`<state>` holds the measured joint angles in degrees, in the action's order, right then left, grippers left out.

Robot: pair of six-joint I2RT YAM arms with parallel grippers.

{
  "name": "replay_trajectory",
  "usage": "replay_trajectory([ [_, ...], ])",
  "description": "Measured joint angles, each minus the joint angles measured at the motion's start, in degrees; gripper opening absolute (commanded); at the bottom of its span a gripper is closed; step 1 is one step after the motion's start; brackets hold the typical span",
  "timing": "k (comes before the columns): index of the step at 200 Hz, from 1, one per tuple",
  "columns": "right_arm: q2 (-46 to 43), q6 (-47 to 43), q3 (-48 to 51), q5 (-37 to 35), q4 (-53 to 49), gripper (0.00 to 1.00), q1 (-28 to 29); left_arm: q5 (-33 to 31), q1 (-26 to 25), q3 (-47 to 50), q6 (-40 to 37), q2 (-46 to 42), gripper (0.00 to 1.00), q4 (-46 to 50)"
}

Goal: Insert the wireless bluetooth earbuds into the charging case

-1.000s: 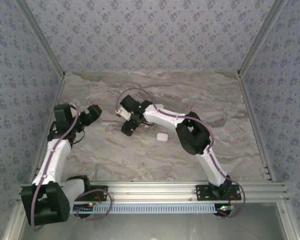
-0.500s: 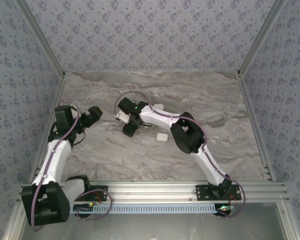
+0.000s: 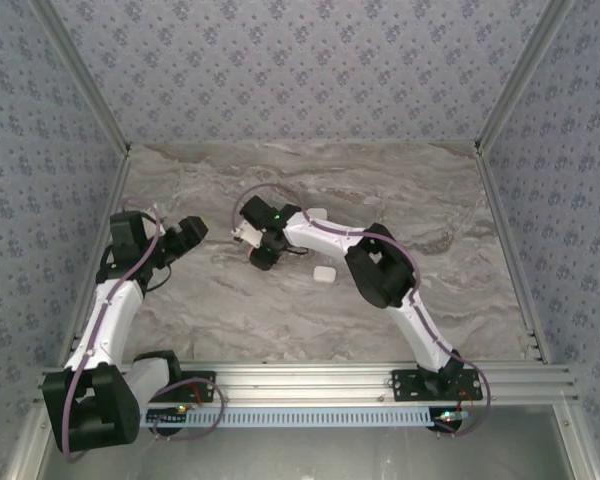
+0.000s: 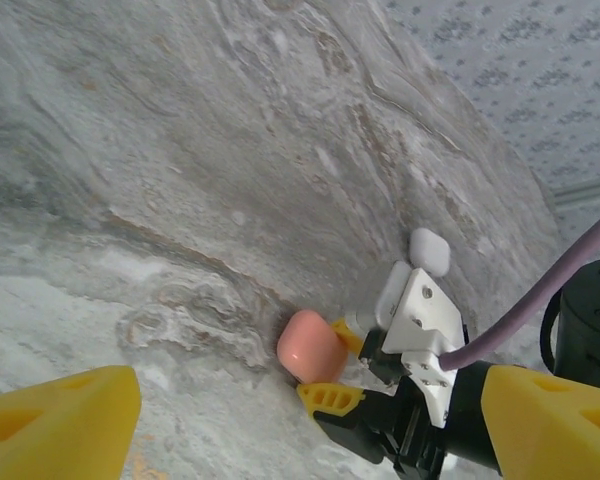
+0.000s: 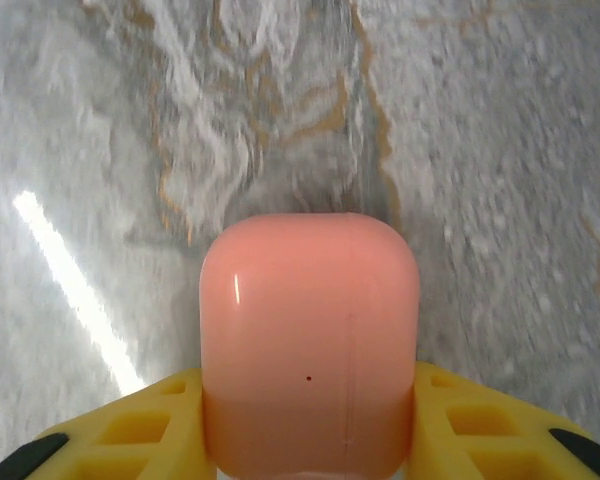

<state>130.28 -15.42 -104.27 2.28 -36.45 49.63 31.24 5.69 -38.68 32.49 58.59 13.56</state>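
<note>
Top view: the left fingers [image 3: 191, 232] hover at the table's [image 3: 210, 310] 9 o'clock. The right fingers [image 3: 264, 256] sit low near its centre, with a closed white case [image 3: 324, 274] at their 4 o'clock.

Left wrist: the left fingers [image 4: 65, 420] are spread wide.

Right wrist: the right fingers [image 5: 460, 420] clasp the closed pink charging case [image 5: 310, 330], its contents hidden.

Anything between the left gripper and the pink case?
Only bare marble tabletop lies between the left gripper and the pink case, as the left wrist view shows.
</note>
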Motion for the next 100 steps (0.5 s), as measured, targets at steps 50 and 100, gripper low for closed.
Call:
replay_trajectory([
  [50, -22.40, -5.88, 20.11, 0.55, 10.78, 0.35, -1.68, 12.04, -0.55, -1.68, -0.63, 0.33, 0.84, -0.07],
  [100, -42.75, -14.71, 32.68, -0.22, 18.82, 0.36, -2.12, 22.77, -10.32, -7.50, -1.42, 2.75, 0.87, -3.04],
])
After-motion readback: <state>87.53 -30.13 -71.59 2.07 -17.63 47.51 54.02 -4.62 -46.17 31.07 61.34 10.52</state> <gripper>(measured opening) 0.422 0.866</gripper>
